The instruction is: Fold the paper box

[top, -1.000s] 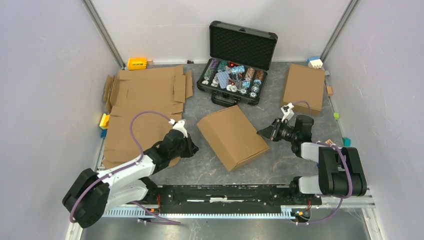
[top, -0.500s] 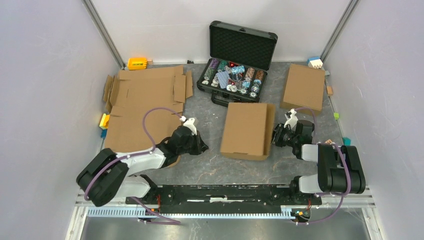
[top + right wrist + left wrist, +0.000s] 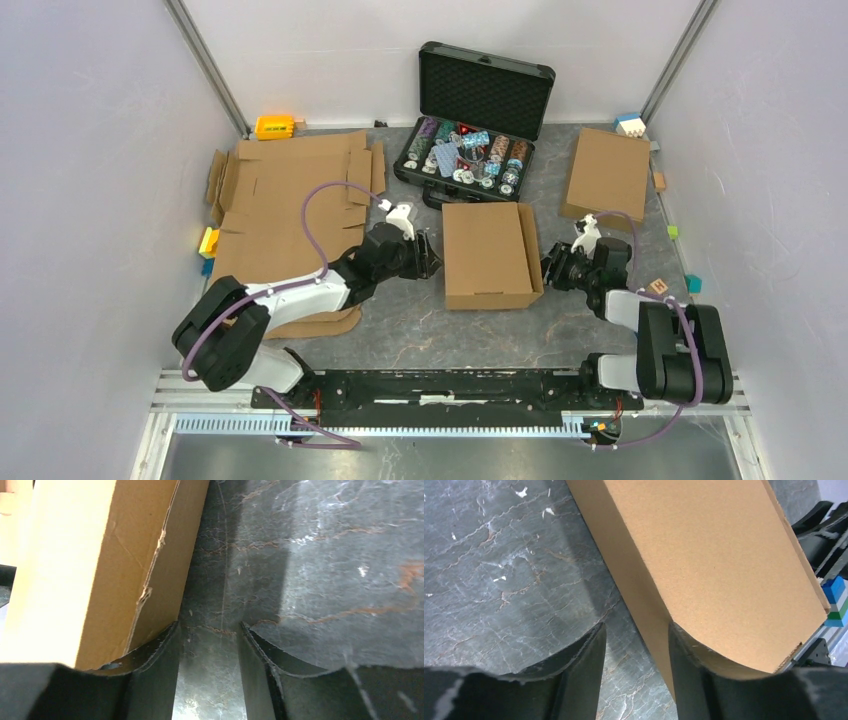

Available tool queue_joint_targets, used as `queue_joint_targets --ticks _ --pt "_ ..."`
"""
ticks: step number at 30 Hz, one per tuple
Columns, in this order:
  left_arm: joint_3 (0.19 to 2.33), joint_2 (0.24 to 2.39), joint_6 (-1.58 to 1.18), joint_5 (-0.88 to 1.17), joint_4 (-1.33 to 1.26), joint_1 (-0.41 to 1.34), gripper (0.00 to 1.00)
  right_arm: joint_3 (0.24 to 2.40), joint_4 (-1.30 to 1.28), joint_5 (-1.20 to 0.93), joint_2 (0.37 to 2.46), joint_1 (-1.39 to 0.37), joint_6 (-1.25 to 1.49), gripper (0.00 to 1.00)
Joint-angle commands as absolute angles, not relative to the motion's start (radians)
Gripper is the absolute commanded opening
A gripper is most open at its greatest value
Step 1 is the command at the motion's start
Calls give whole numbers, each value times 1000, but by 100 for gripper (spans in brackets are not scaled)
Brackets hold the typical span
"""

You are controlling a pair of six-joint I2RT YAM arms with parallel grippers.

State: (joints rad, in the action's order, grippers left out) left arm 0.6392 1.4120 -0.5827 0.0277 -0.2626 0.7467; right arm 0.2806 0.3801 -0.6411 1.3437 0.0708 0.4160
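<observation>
Paper box [image 3: 487,253]: lid down, flat on table [image 3: 400,325], centre, between both arms, just beside black case [image 3: 478,110]. Overhead view: fingertips of left gripper [image 3: 432,256] and right gripper [image 3: 549,270] dark, gap unreadable. Wrist views: both claws apart, bare table in gap, nothing clamped. Box wall just beside one finger of each, contact uncertain; box cut off by frame edges. Right wrist alone shows frayed seam along wall.

We record the paper box [image 3: 487,253] as plain brown, unprinted. The worktop [image 3: 420,320] is dark grey with pale marble veining. The case [image 3: 487,95] at its far edge is black, its chips [image 3: 465,150] multicoloured. Flat cardboard [image 3: 290,185] along the left edge is the same brown. A block [image 3: 273,126] in the far left corner is orange-yellow.
</observation>
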Motion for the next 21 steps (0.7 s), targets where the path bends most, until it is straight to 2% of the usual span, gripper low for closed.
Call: queue_joint_targets --ticks 1,5,7,9,15,21 --pt "681 1423 -572 44 -234 718 57 261 298 -542 1261 90 392 53" --pt "685 1411 -575 41 -230 694 59 263 198 -379 1170 105 372 61" --pt "696 1411 -570 41 -217 681 60 242 168 -277 1109 126 389 72" --pt "712 1421 -558 44 -209 675 61 211 213 -275 1055 147 403 76" --pt "774 1475 -547 57 -223 660 69 265 355 -460 1123 152 467 77" --pt "872 1564 -541 100 -203 622 69 340 445 -496 1221 107 540 78"
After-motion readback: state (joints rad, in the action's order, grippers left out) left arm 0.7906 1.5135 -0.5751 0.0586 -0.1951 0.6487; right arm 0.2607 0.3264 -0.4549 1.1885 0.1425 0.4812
